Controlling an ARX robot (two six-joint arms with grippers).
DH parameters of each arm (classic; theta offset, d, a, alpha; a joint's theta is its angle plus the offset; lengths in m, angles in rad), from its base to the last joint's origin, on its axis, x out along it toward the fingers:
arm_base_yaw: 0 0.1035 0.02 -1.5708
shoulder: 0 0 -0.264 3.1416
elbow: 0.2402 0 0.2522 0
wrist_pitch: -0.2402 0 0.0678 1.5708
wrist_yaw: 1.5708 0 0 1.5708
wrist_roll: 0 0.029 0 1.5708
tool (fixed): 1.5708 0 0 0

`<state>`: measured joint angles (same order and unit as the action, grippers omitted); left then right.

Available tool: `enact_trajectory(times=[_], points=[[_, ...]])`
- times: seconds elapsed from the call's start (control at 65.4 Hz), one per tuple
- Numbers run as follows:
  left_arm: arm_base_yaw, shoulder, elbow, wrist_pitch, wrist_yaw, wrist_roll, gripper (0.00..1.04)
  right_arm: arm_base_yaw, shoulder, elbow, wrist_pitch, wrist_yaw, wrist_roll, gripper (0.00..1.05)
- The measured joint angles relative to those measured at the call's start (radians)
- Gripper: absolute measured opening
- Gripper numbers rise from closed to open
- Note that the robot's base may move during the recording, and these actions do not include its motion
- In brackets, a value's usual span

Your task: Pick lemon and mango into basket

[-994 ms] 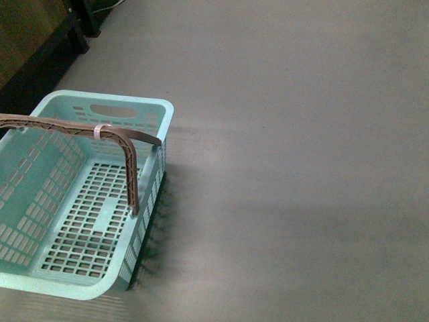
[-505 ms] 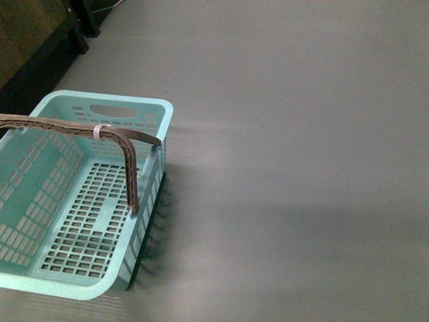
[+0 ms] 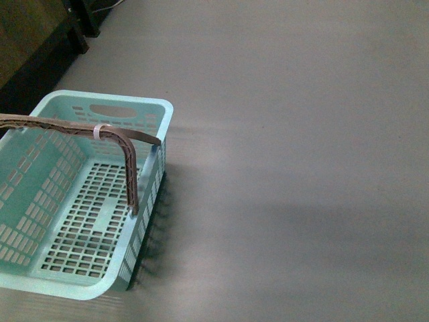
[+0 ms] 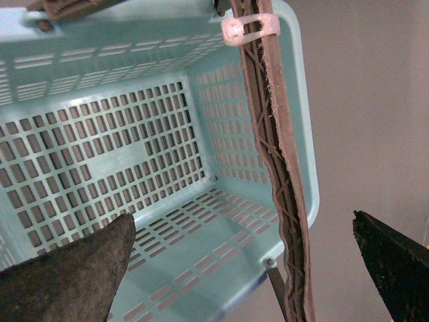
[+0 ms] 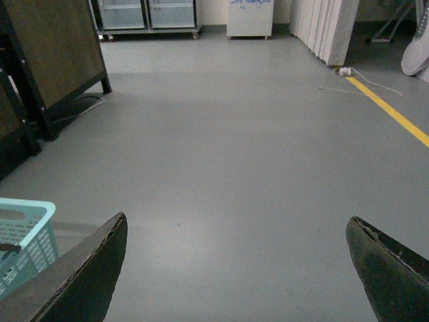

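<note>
The left gripper [image 4: 241, 221] has dark, tapered fingers [image 4: 67, 275] with a rough, scuffed surface (edges frayed); the right gripper [image 5: 236, 225] looks alike.

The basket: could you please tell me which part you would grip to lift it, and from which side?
Grip the brown handle along its top span, near the white tie, coming down from above. It stands raised over the basket as a narrow strip with open space beneath, and the open left gripper appears to straddle it.
</note>
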<state>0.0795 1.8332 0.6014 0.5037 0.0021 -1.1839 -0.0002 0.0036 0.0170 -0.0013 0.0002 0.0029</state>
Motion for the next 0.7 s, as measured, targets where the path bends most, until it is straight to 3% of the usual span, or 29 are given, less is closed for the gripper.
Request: enact_trajectory(times=[0.382, 0.489, 0.704], points=[[-0.095, 0.318, 0.314, 0.045, 0.028, -0.059, 0.98, 0.000, 0.000, 0.000, 0.000, 0.000, 0.000, 0.96], [-0.107, 0.334, 0.333, 0.054, 0.032, -0.076, 0.75, 0.000, 0.000, 0.000, 0.000, 0.000, 0.000, 0.96], [-0.103, 0.365, 0.335, 0.019, 0.020, -0.102, 0.40, 0.000, 0.000, 0.000, 0.000, 0.000, 0.000, 0.96]])
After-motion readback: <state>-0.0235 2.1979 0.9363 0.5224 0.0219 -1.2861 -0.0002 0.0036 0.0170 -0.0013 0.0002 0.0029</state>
